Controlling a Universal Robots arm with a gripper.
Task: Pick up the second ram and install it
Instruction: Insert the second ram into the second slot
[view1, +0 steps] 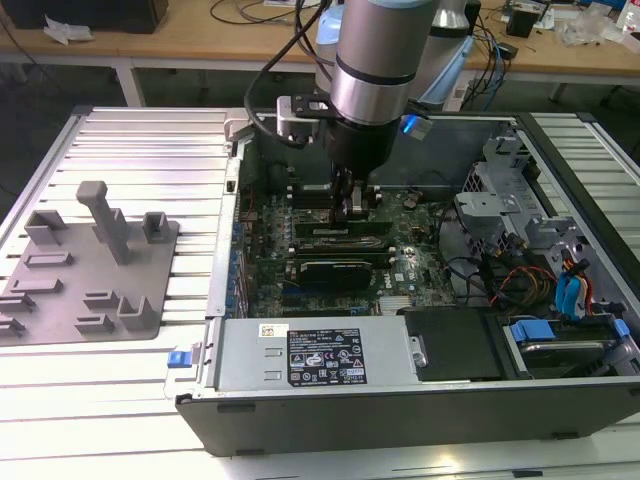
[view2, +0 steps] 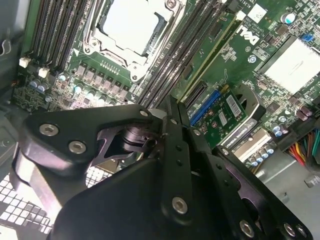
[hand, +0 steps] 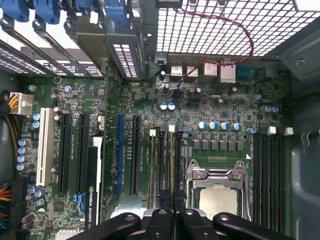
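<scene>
Low inside the open computer case (view1: 400, 420), gripper (view1: 352, 203) over the memory slots (hand: 165, 165) beside the processor socket (hand: 217, 195); fingers (hand: 161, 217) pressed together, cannot tell whether clamping anything.

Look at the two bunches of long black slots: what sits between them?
The processor socket, with its silver metal frame, sits between one slot bank and the other slot bank in the first wrist view.
</scene>
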